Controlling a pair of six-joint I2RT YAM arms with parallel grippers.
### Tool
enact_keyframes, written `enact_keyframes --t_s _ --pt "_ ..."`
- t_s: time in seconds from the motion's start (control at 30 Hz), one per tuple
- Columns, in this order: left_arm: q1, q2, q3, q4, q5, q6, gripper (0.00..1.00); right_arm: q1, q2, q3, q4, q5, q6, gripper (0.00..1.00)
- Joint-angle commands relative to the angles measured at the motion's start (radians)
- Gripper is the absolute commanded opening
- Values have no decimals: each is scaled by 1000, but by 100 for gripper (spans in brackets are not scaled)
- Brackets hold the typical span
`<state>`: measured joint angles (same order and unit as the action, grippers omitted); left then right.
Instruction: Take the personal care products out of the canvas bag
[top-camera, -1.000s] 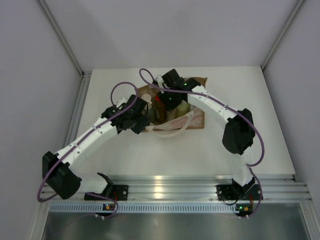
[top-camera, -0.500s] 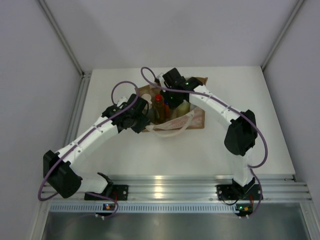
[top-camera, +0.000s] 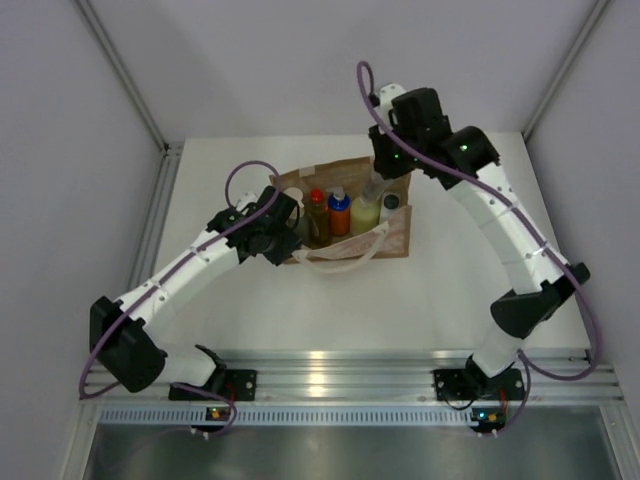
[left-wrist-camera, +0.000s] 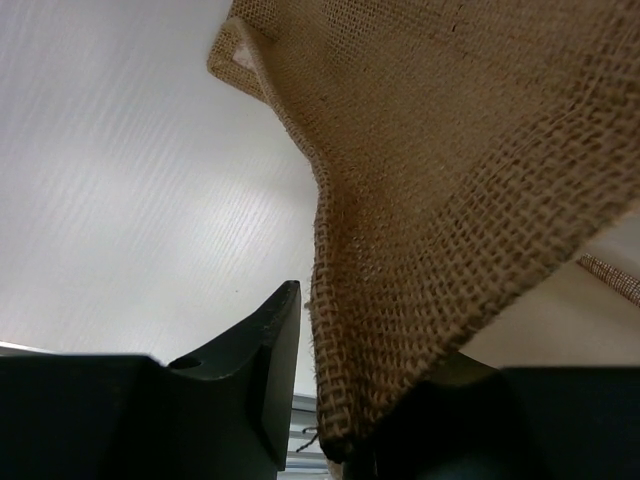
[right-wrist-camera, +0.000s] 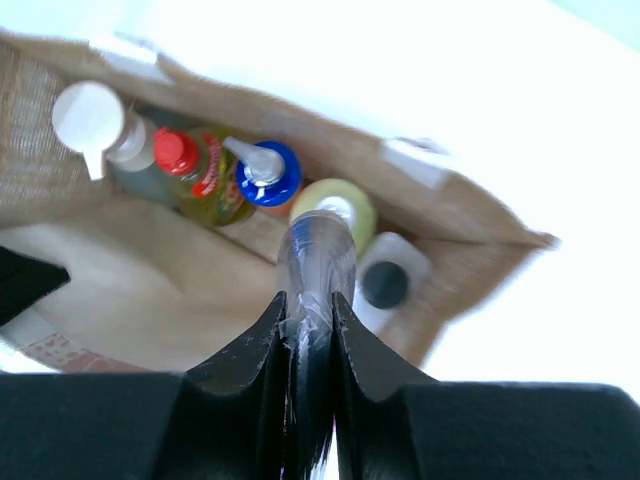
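The brown canvas bag (top-camera: 395, 235) stands open mid-table. My left gripper (top-camera: 289, 226) is part open around its left edge; the left wrist view shows the weave (left-wrist-camera: 420, 200) lying between the jaws of that gripper (left-wrist-camera: 345, 385). My right gripper (top-camera: 384, 172) is raised above the bag's right end, shut on the flat grey sachet (top-camera: 376, 188), which also shows in the right wrist view (right-wrist-camera: 318, 250). Inside the bag stand the grey cylinder with pale cap (right-wrist-camera: 90, 120), amber red-capped bottle (right-wrist-camera: 195, 170), orange-blue bottle (right-wrist-camera: 268, 175), pale-yellow bottle (right-wrist-camera: 335, 200) and white square dark-capped bottle (right-wrist-camera: 385, 283).
White rope handles (top-camera: 340, 262) hang over the bag's near side. The white table (top-camera: 470, 290) is walled on left, right and back. An aluminium rail (top-camera: 340, 375) runs along the near edge by the arm bases.
My right arm has risen out of the bag and swung back to the right with the sachet in its jaws, uncovering the bottles. The left gripper stays part open at the bag's edge.
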<state>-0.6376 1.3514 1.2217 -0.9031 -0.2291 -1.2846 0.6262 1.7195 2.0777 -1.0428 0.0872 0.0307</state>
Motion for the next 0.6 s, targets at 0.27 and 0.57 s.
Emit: enact_keyframes --t_s 0.27,0.57 --pt "-1 18 33 -25 -4 8 36 -277 -250 128 4 161 106 0" --pt "-2 2 36 -25 -3 5 36 -434 -302 -123 116 129 107 0"
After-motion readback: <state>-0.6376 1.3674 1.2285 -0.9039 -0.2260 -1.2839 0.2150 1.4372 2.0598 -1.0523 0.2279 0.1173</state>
